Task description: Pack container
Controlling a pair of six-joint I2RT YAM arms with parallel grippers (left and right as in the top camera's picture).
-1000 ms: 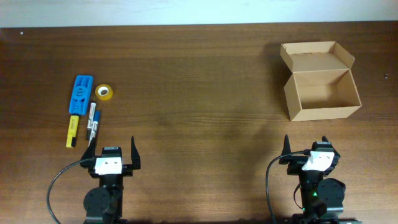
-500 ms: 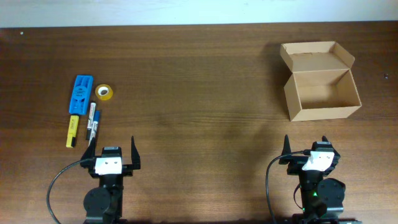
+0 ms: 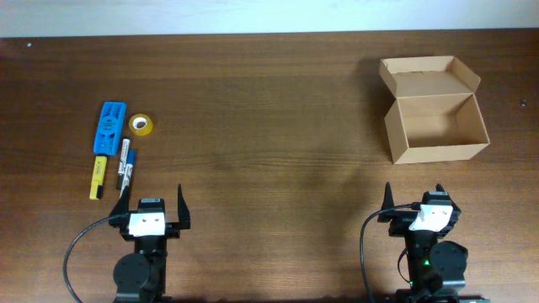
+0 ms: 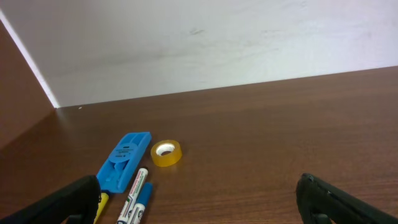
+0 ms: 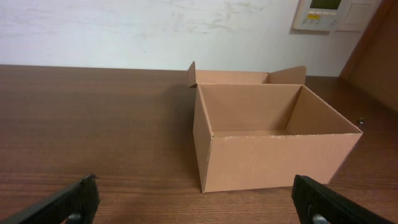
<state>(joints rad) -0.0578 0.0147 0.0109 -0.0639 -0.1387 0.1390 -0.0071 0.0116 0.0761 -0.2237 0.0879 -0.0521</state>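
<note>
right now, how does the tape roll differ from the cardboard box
Size: the cardboard box is far larger than the tape roll.
Shape and colour: the tape roll is a yellowish ring; the cardboard box is rectangular and brown.
Place: the tape roll lies on the left side of the table, the cardboard box on the right side.
Both rest on the table with the hollow side up.

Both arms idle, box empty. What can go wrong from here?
1. The markers, yellow marker and tape roll lie far left, near the left tool, while the container sits far right. A long carry or handover risks a drop.
2. The markers lie side by side, close together. The left tool may pinch two or knock a neighbour away.
3. The container is empty and looks light, so a bump might shift it.
</note>
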